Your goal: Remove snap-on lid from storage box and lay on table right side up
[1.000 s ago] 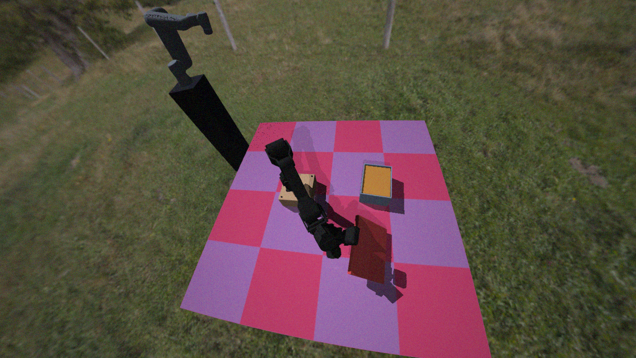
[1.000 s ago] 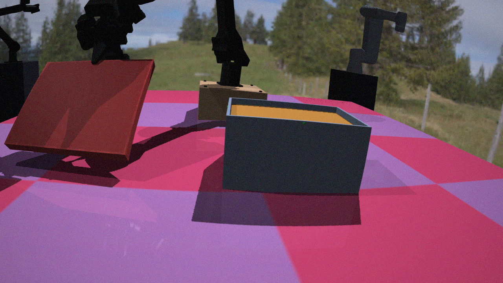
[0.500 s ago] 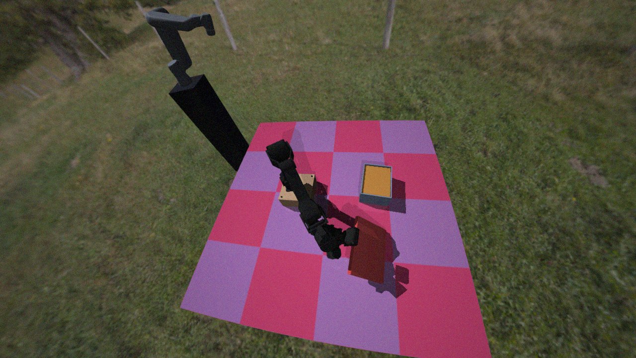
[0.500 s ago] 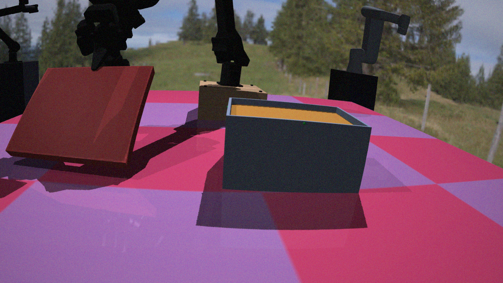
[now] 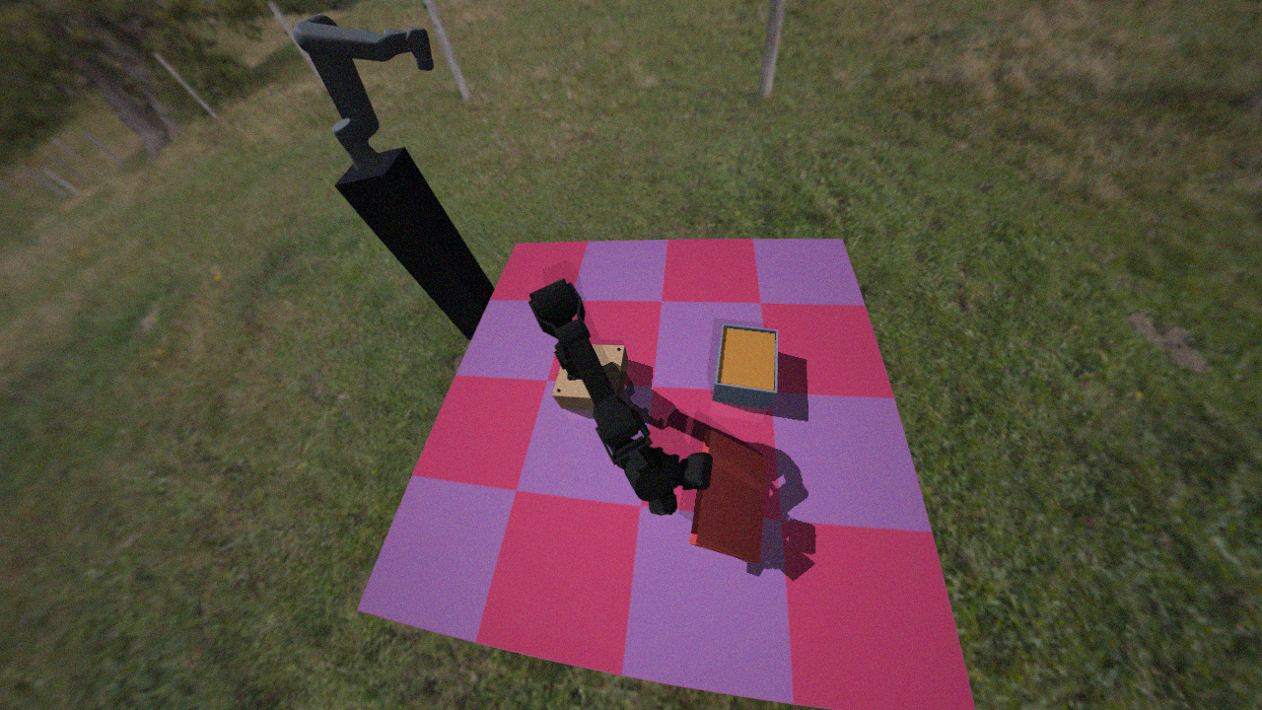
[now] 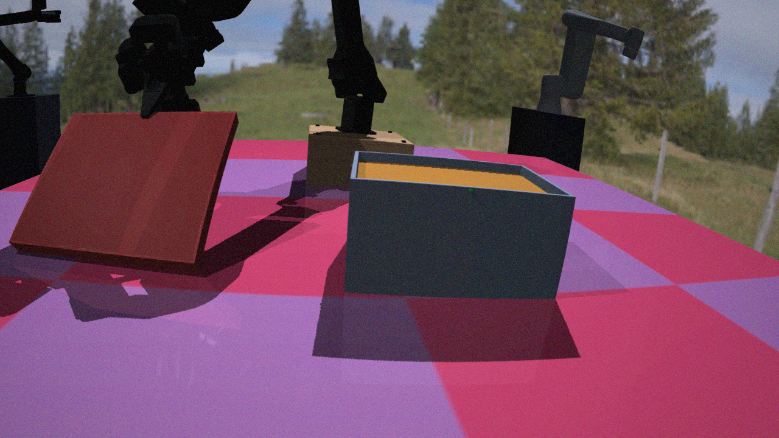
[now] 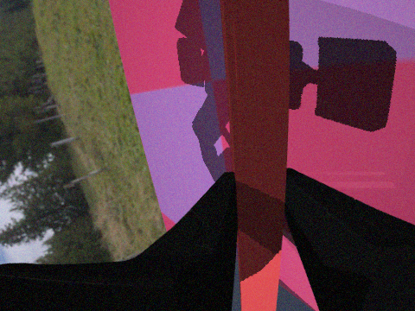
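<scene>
The red lid (image 5: 734, 498) (image 6: 119, 190) (image 7: 260, 108) is off the box and steeply tilted, its outer face toward the exterior camera. Its lower edge is close over the table or touching it; I cannot tell which. My gripper (image 6: 148, 112) (image 7: 256, 180) is shut on the lid's upper edge, near the middle, with one finger on each side. The far finger is hidden behind the lid in the exterior view. The blue-grey storage box (image 5: 745, 396) (image 6: 457, 244) stands upright and open, apart from the lid, with an orange surface (image 5: 748, 357) (image 6: 436, 173) inside.
The arm's wooden base block (image 5: 573, 402) (image 6: 327, 157) stands behind the box in the exterior view. The table (image 5: 564, 574) (image 6: 244, 381) is checkered pink and purple. A grey arm on a black pedestal (image 5: 414, 220) (image 6: 544, 135) stands beyond the table's edge.
</scene>
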Robot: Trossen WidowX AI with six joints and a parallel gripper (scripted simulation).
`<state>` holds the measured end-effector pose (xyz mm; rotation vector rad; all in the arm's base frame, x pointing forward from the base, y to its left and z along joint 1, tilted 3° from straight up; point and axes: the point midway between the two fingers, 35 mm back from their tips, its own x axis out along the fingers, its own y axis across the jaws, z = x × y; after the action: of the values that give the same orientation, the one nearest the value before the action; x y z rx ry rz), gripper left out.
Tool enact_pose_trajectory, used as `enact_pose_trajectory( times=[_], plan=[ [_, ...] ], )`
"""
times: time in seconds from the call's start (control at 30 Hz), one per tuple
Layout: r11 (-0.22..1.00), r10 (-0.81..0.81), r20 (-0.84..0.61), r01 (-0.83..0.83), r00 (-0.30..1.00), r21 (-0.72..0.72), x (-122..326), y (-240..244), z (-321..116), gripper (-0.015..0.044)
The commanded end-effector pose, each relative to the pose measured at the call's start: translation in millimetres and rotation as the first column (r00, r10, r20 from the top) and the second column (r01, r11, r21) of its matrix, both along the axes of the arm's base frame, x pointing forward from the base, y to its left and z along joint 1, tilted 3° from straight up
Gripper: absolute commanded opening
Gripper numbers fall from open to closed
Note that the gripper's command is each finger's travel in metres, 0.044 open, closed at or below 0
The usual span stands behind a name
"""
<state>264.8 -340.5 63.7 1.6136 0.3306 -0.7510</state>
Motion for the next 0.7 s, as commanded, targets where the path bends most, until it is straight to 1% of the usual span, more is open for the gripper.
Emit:
enact_pose_trajectory(
  times=[0.0,0.67],
  plan=[
    [1.0,-0.002,0.004,0.002,1.0,-0.001,0,0,-3,0.0],
    [1.0,-0.002,0.004,0.002,1.0,-0.001,1,0,-19,0.0]
  ],
)
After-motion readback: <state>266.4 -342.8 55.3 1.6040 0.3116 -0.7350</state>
